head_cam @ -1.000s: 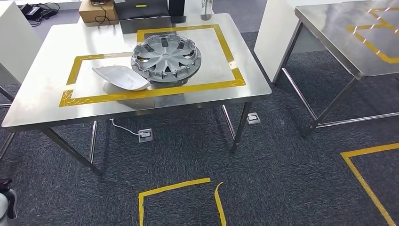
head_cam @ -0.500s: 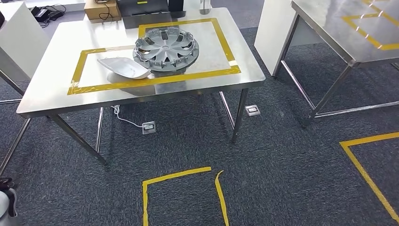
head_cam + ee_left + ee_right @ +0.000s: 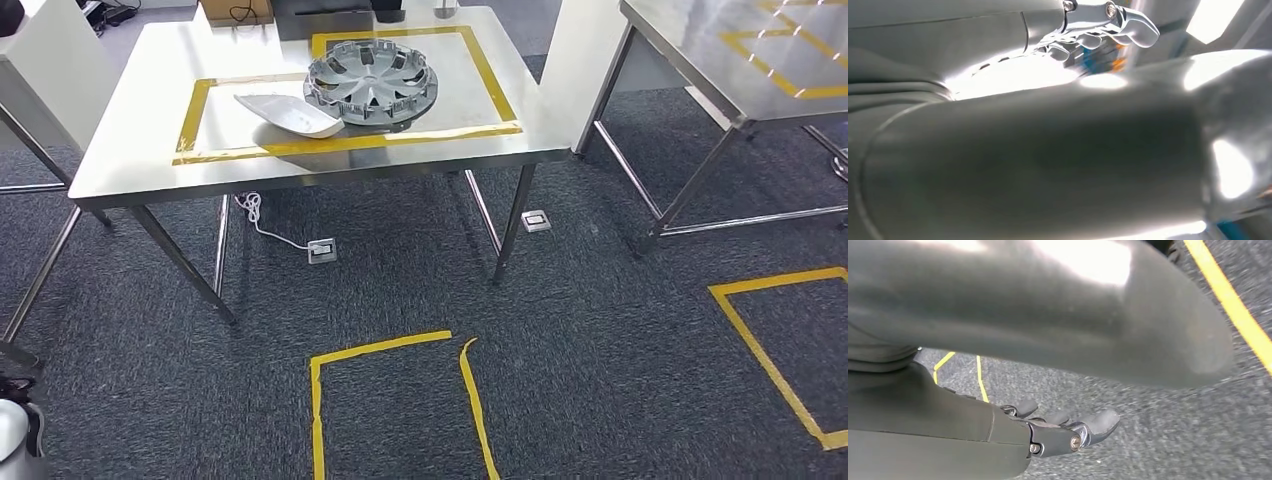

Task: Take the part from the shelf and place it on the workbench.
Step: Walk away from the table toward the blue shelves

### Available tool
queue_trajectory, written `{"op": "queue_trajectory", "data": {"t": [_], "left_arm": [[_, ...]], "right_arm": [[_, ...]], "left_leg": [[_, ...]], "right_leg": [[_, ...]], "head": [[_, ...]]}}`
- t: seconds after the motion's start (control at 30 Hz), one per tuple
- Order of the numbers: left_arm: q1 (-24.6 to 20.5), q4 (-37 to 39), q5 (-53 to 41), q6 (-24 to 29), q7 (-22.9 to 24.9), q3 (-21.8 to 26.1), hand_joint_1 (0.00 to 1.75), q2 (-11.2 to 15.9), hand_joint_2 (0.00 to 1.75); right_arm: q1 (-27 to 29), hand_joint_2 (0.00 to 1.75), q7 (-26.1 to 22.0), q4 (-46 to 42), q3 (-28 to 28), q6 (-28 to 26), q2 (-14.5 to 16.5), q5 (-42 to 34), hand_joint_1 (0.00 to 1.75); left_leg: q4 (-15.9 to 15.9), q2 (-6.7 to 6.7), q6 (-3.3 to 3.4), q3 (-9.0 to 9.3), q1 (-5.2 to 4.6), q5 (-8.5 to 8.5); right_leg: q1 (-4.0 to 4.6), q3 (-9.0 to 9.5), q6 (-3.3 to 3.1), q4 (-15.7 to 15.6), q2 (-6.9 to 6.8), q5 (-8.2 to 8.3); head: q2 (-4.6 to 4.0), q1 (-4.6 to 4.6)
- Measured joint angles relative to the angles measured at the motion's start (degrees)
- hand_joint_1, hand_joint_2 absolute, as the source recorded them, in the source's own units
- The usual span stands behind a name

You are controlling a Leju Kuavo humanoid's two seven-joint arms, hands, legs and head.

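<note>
Close behind the right wrist, the right robot hand (image 3: pixel 1058 435) hangs over dark grey carpet (image 3: pixel 1158 430). Its dark fingers (image 3: pixel 1100 422) are stretched out side by side, well apart from the thick grey thumb (image 3: pixel 1048 315), and nothing is held between them. A yellow tape line (image 3: pixel 1233 310) runs across the carpet beyond the thumb.

At the left wrist, the left robot hand (image 3: pixel 1098 30) shows shiny, gently curled fingers (image 3: pixel 1133 27) beyond a large blurred thumb (image 3: pixel 1048 165). Bright glare covers the gap between them, so I cannot tell whether this robot hand is spread or holding anything.

From the head view, a steel counter (image 3: pixel 130 150) stands ahead, across the carpet. On it a yellow tape rectangle (image 3: pixel 350 143) frames two parts. A grey spoked wheel cover (image 3: pixel 372 82) lies flat, and a white curved shell part (image 3: pixel 288 114) rests just beside it, touching or overlapping its edge. A cardboard box (image 3: pixel 235 10) sits at the counter's far edge. Under the counter, a white cable (image 3: pixel 262 225) leads to a floor socket (image 3: pixel 322 250). A second steel counter (image 3: pixel 700 50) stands to the right. Nearer the robot, a yellow tape outline (image 3: pixel 320 400) marks the carpet.
</note>
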Motion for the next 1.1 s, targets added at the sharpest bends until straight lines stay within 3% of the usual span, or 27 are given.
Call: {"op": "queue_trajectory", "data": {"t": [0.07, 0.1, 0.13, 0.2, 0.23, 0.3, 0.37, 0.4, 0.43, 0.5, 0.57, 0.63, 0.67, 0.73, 0.83, 0.9, 0.97, 1.1], "left_arm": [[-0.6, 4.1, 2.1, 0.0, 0.6, 0.4, 0.00, 0.9, 0.00], [-1.1, 6.5, 3.1, 0.0, 0.9, 0.7, 0.00, 1.2, 0.00], [-1.5, 9.3, 4.3, 0.0, 1.3, 1.0, 0.00, 1.5, 0.00], [-2.1, 15.3, 7.1, -0.1, 2.3, 1.5, 0.00, 2.3, 0.00], [-2.3, 18.6, 8.4, -0.4, 3.1, 1.8, 0.00, 2.6, 0.00], [-2.7, 25.6, 11.3, -3.1, 6.7, 2.7, 0.00, 3.3, 0.00], [-3.6, 35.7, 16.9, -12.8, 13.3, 4.3, 0.00, 3.9, 0.00], [-3.8, 41.2, 20.8, -20.3, 17.2, 5.3, 0.00, 4.2, 0.44], [-3.6, 46.6, 25.4, -29.2, 21.2, 6.8, 0.00, 4.5, 0.87], [-1.8, 55.5, 34.2, -46.0, 27.7, 10.7, 0.00, 4.8, 1.75], [0.4, 62.4, 39.2, -54.8, 32.3, 14.8, 0.00, 4.4, 1.75], [2.9, 67.8, 39.0, -51.3, 36.7, 17.8, 0.00, 3.2, 1.75], [4.2, 70.3, 37.9, -46.5, 39.6, 18.7, 0.00, 2.3, 1.75], [6.7, 73.6, 35.3, -36.8, 45.8, 19.3, 0.00, 0.2, 1.75], [8.4, 77.1, 33.1, -29.0, 53.6, 19.3, 0.00, -3.2, 1.75], [8.9, 78.5, 32.8, -26.4, 56.1, 19.3, 0.00, -5.1, 1.75], [9.2, 79.4, 32.4, -25.2, 57.3, 19.3, 0.00, -6.8, 1.75], [9.7, 80.2, 31.6, -24.4, 57.6, 18.9, 0.00, -9.1, 1.75]], "right_arm": [[-0.1, 0.00, 0.0, -0.1, 0.0, 0.0, -0.1, -0.1, 0.00], [-0.2, 0.00, 0.0, -0.1, 0.0, 0.0, -0.1, -0.2, 0.00], [-0.2, 0.00, 0.0, -0.1, 0.0, 0.0, -0.2, -0.2, 0.00], [-0.2, 0.00, 0.1, -0.1, -0.1, 0.0, -0.1, -0.3, 0.00], [-0.2, 0.00, 0.3, -0.1, -0.1, 0.0, -0.1, -0.2, 0.00], [-0.1, 0.00, 0.7, -0.1, -0.1, 0.0, 0.0, 0.0, 0.00], [-0.1, 0.00, 1.4, -0.1, -0.2, 0.2, 0.0, 0.5, 0.00], [-0.1, 0.00, 1.7, -0.1, -0.2, 0.5, 0.0, 0.9, 0.00], [0.0, 0.00, 2.0, -0.1, -0.1, 0.8, 0.0, 1.4, 0.00], [0.0, 0.00, 2.3, -0.1, 0.0, 1.7, -0.1, 2.6, 0.00], [0.0, 0.87, 2.1, -0.1, 0.1, 2.3, -0.5, 3.2, 0.00], [0.0, 1.75, 1.6, -0.1, 0.1, 2.7, -1.0, 3.3, 0.00], [0.0, 1.75, 1.3, -0.1, 0.1, 2.9, -1.4, 3.3, 0.00], [0.0, 1.75, 1.1, -0.1, 0.1, 3.4, -2.0, 3.2, 0.00], [0.0, 1.75, 1.1, -0.1, 0.1, 4.0, -2.8, 3.1, 0.00], [-0.1, 1.75, 1.7, -0.1, 0.1, 3.8, -3.2, 2.9, 0.00], [-0.1, 1.75, 3.2, -0.1, 0.1, 3.3, -3.4, 2.8, 0.00], [0.6, 1.75, 4.9, -0.2, 1.8, 2.6, -3.9, 1.3, 0.00]], "left_leg": [[0.1, 0.12, -0.29, -0.81, -0.09, 0.98], [0.0, 0.21, -0.54, -0.93, -0.01, 1.44], [-0.2, 0.29, -0.89, -0.96, 0.13, 1.97], [-0.8, 0.35, -1.66, -1.00, 0.30, 3.04], [-0.8, 0.22, -2.01, -1.31, 0.33, 2.81], [2.0, -0.10, -2.69, -2.62, 0.40, -0.56], [8.7, -0.26, -3.45, -4.45, 0.68, -5.51], [11.8, -0.26, -3.78, -4.98, 0.83, -6.69], [13.5, -0.26, -4.03, -4.82, 0.99, -6.53], [11.0, -0.22, -4.37, -1.60, 1.32, -3.76], [3.5, -0.08, -4.57, 3.83, 1.37, -3.26], [-1.0, -0.12, -3.72, 6.67, 1.09, -4.82], [-1.5, -0.20, -3.06, 6.88, 0.93, -5.06], [-1.5, -0.33, -2.04, 6.65, 0.91, -5.05], [-1.5, -0.82, -1.20, 6.37, 0.71, -4.71], [-1.4, -0.96, -0.92, 6.24, 0.50, -4.54], [-1.4, -0.99, -0.73, 6.15, 0.32, -4.48], [-1.3, -0.97, -0.54, 5.99, 0.17, -4.51]], "right_leg": [[0.71, 5.86, -1.38, -8.0, 0.02, 0.06], [0.98, 7.69, -1.79, -11.0, 0.04, -0.60], [1.16, 8.53, -2.06, -12.8, 0.04, -1.20], [1.18, 8.22, -2.32, -13.8, 0.07, -0.21], [1.04, 7.79, -2.60, -14.2, 0.04, 0.49], [0.63, 6.59, -3.01, -14.9, -0.03, 1.99], [0.47, 5.17, -3.12, -14.9, -0.06, 3.17], [0.39, 4.49, -3.05, -14.9, -0.04, 3.71], [0.29, 3.87, -2.94, -14.8, 0.03, 4.24], [0.04, 2.64, -2.58, -14.4, 0.31, 5.01], [-0.01, 1.57, -1.99, -13.6, 0.52, 5.37], [0.13, 1.15, -1.35, -13.0, 0.57, 5.51], [0.16, 1.12, -1.15, -12.8, 0.59, 5.42], [0.17, 1.22, -1.54, -12.9, 0.53, 4.91], [0.23, 1.31, -3.42, -13.2, 0.48, 5.28], [0.17, 1.29, -4.16, -13.4, 0.50, 5.98], [0.03, 1.31, -3.68, -13.5, 0.52, 6.38], [-0.19, 1.33, -1.95, -13.8, 0.57, 6.73]], "head": [[0.00, -0.01], [0.00, 0.00], [0.00, 0.08], [0.00, 0.23], [0.00, 0.28], [0.00, 0.22], [0.00, 0.14], [0.00, 0.09], [0.00, 0.04], [0.00, -0.07], [0.00, -0.15], [0.00, -0.12], [0.00, -0.13], [0.00, -0.09], [0.00, 0.02], [0.00, 0.05], [0.00, 0.05], [0.00, 0.05]]}}
